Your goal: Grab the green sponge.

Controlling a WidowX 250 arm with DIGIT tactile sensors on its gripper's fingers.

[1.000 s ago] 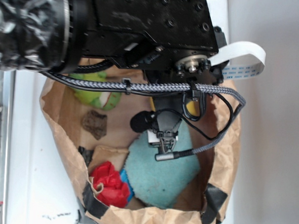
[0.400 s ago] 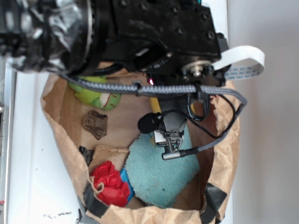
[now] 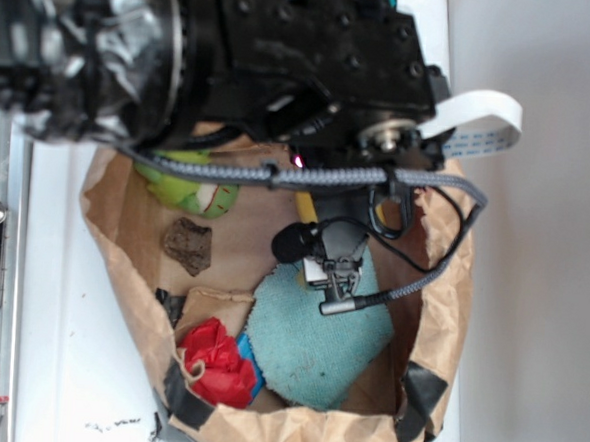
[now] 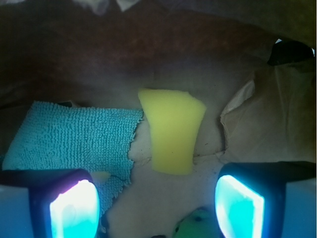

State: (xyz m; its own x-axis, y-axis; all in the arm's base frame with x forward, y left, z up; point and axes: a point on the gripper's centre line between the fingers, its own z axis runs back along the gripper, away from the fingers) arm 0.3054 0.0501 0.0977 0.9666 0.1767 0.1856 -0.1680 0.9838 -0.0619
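Nothing is shifting since the frame just before; against the oldest frame, the arm is sitting farther over the bag and the gripper is lying slightly right of where it was.

Green sponge [image 3: 312, 347]: lying flat on the floor of the brown paper bag [image 3: 449, 291], toward its lower middle; showing at the left in the wrist view [image 4: 69, 134].

Gripper [image 4: 156, 206]: standing released, jaws wide apart, holding nothing, hovering over the sponge's upper edge.

Yellow sponge wedge [image 4: 172, 130]: sitting centred between the fingers, just beside the green sponge's ragged edge.

Red item [image 3: 216, 364], lime plush toy [image 3: 187, 189], dark scrap [image 3: 187, 245]: lying apart.

Risk, as a judgement: descending here is likely catching the yellow wedge, because the jaws are framing it.
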